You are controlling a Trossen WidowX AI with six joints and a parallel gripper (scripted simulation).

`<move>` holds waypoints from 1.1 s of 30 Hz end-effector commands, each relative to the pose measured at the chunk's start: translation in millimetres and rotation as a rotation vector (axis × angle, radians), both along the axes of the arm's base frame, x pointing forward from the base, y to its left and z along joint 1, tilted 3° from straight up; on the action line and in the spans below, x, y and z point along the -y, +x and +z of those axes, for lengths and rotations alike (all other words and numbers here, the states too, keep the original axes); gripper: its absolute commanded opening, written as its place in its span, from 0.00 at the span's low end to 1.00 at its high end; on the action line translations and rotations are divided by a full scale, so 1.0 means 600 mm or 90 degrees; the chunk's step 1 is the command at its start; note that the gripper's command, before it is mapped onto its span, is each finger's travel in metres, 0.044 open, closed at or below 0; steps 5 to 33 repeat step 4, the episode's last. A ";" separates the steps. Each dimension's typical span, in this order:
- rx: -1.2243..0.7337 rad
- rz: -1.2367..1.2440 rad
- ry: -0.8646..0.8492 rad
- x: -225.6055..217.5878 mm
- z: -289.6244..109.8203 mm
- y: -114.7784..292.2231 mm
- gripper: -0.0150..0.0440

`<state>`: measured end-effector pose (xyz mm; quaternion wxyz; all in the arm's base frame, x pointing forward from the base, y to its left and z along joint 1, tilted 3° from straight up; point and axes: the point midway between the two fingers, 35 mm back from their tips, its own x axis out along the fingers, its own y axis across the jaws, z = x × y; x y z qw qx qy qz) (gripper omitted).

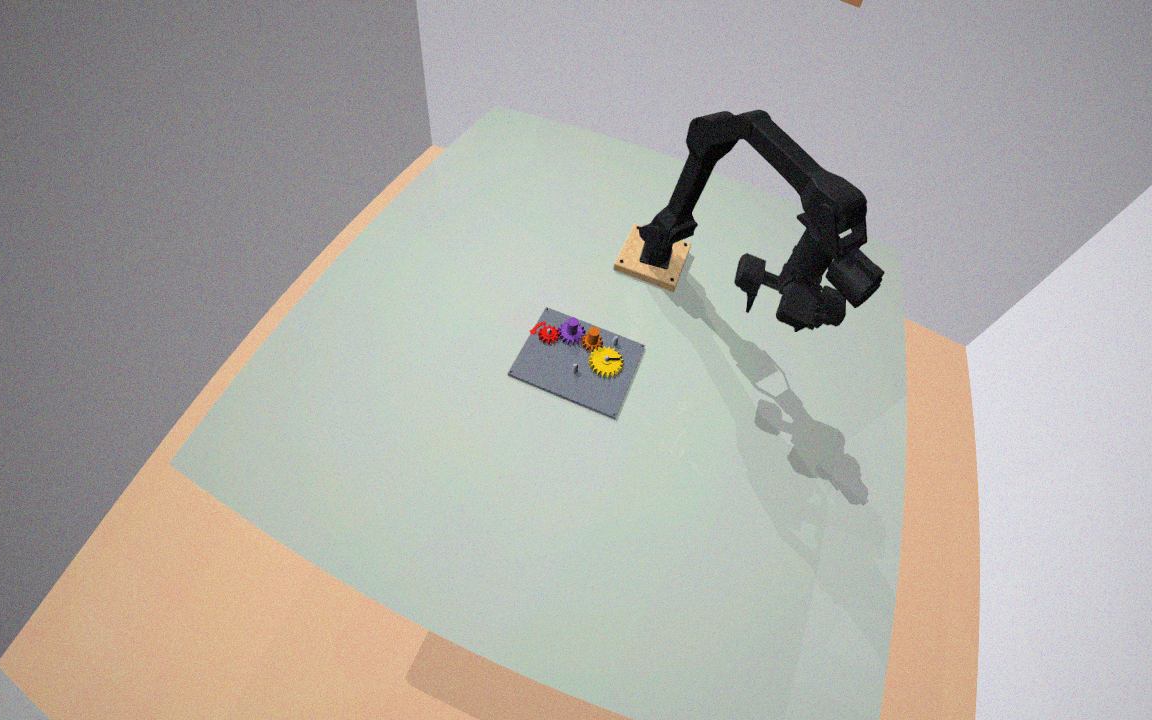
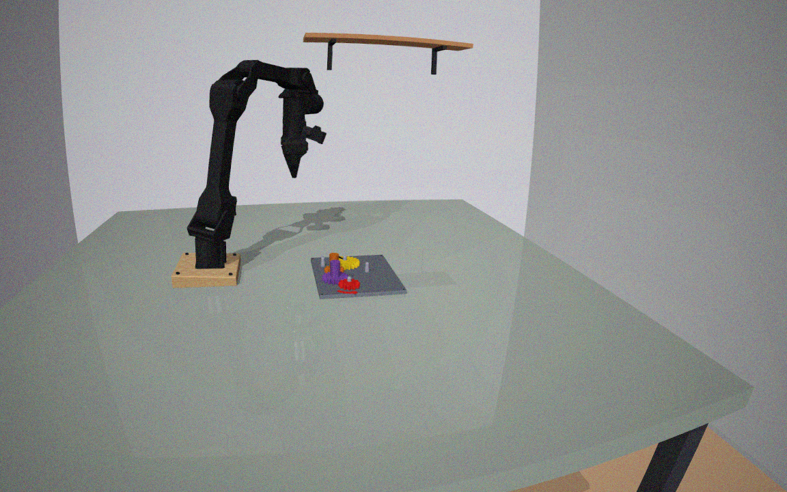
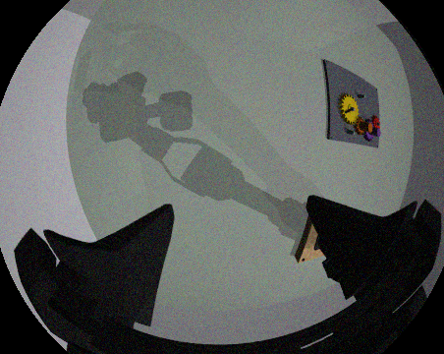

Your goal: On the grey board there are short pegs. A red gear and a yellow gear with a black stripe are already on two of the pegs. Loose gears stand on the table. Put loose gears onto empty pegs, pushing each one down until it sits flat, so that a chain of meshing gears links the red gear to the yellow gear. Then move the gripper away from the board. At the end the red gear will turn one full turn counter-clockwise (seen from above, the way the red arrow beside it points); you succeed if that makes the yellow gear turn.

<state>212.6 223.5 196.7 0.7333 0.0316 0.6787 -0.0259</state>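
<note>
On the grey board (image 1: pixel 540 368) (image 2: pixel 381 282) (image 3: pixel 336 81), a red gear (image 1: pixel 549 335) (image 2: pixel 348 285), a purple gear (image 1: pixel 572 333) (image 2: pixel 335 270), an orange gear (image 1: pixel 593 338) (image 2: pixel 333 257) and a yellow gear (image 1: pixel 601 365) (image 2: pixel 352 263) (image 3: pixel 348 103) with a black stripe form a row, each tooth rim meeting the one beside it. The purple and orange gears look level on their pegs; exact seating is too small to tell. Two pegs are bare: one peg (image 1: pixel 615 342) (image 2: pixel 323 262) near orange, one peg (image 1: pixel 575 368) (image 2: pixel 366 267) beside yellow. My gripper (image 2: pixel 294 175) (image 3: pixel 244 207) is open and empty, high above the table, away from the board.
The arm's wooden base (image 1: pixel 627 265) (image 2: pixel 203 281) stands beside the board. A red arrow (image 1: pixel 535 327) lies beside the red gear. A wall shelf (image 2: pixel 387 41) hangs at the back. The arm's shadow falls on the table (image 1: pixel 437 429) (image 2: pixel 231 379). No loose gear shows on the table.
</note>
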 end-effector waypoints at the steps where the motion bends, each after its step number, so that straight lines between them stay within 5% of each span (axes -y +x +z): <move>1: 0.001 -0.003 -0.002 0.001 0.000 0.000 1.00; 33: 0.001 -0.003 -0.002 0.001 0.000 0.000 1.00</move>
